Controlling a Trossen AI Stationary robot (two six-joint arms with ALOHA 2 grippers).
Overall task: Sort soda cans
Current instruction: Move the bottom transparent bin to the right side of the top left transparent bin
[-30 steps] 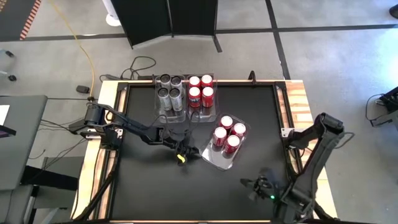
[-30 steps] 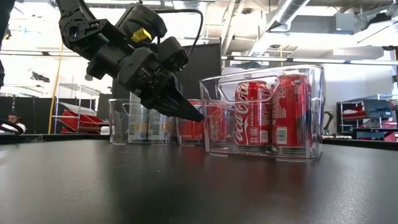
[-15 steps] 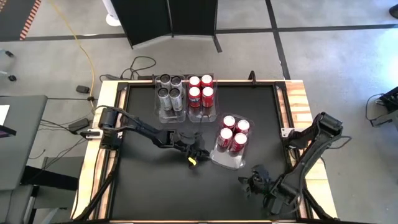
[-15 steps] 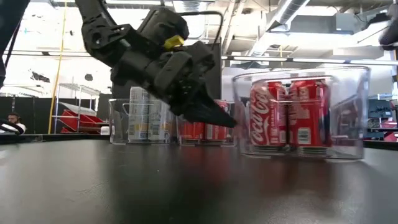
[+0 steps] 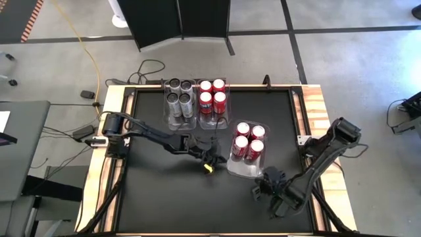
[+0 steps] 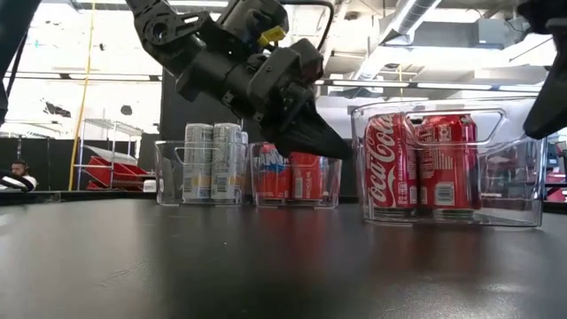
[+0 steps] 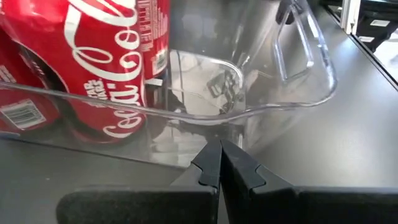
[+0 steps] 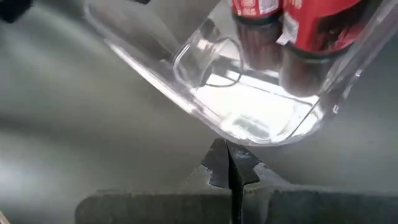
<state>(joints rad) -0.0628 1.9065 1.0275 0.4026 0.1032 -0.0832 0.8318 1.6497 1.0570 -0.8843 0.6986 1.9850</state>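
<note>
Four red soda cans (image 5: 247, 141) stand in a clear plastic bin (image 5: 243, 170) at mid-table, filling its far part; its near end is bare. My left gripper (image 7: 221, 146), shut, is at the bin's left wall. My right gripper (image 8: 227, 149), also shut, sits just off the bin's rounded near end (image 8: 249, 134). At the far edge, several silver-grey cans (image 5: 179, 96) and several red cans (image 5: 212, 96) stand in two more clear bins, side by side. My left gripper (image 5: 218, 157) pushes with its shut fingertips (image 7: 211, 155) against the bin's left long wall (image 7: 205, 127), about halfway up and near its empty near end. It comes slanting down from the table's left. The bin stands flat on the table. My right gripper: whether its tips touch the bin's near end, I cannot tell.
The two far bins (image 5: 196, 115) stand close behind the pushed bin. Bare black tabletop (image 5: 164, 197) lies on the near and left sides. Wooden rails edge the table (image 5: 316, 105). In the low view my right arm (image 6: 545, 89) shows at the right edge.
My left gripper has moved toward the table's right and pushed the bin of red cans that way. The bin has slid right and turned from a slant to nearly square with the table. My right gripper has moved left and toward the far edge, up to the bin's near end.
</note>
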